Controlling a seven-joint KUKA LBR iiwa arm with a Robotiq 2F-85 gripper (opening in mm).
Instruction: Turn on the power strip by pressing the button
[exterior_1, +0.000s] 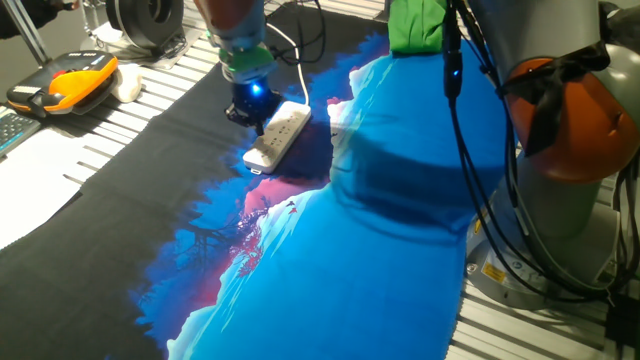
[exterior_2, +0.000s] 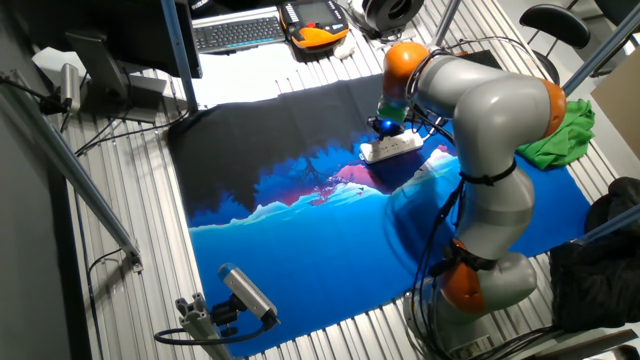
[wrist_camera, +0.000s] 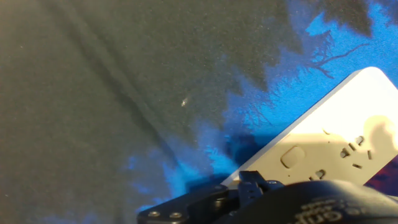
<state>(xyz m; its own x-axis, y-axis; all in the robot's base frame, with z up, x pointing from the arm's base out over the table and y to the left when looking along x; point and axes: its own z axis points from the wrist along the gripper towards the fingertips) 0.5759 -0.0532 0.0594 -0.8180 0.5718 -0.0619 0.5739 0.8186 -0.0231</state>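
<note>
Just above the power strip (exterior_1: 278, 133), end effector (exterior_1: 250, 113), finger gap not discernible

Bare cloth (exterior_1: 180, 170) flanks the power strip (exterior_1: 277, 135); cable (exterior_1: 297, 50) trails behind.

Gripper (wrist_camera: 249, 202) fingertips hidden; power strip (wrist_camera: 329, 146) cut off at hand view's right edge.

Arm (exterior_2: 490, 150): grey rounded links showing orange joint bands
Cables (exterior_1: 470, 170): black, trailing along the links
Gripper (exterior_1: 250, 108): black housing, glowing blue, screws showing in hand view
</note>
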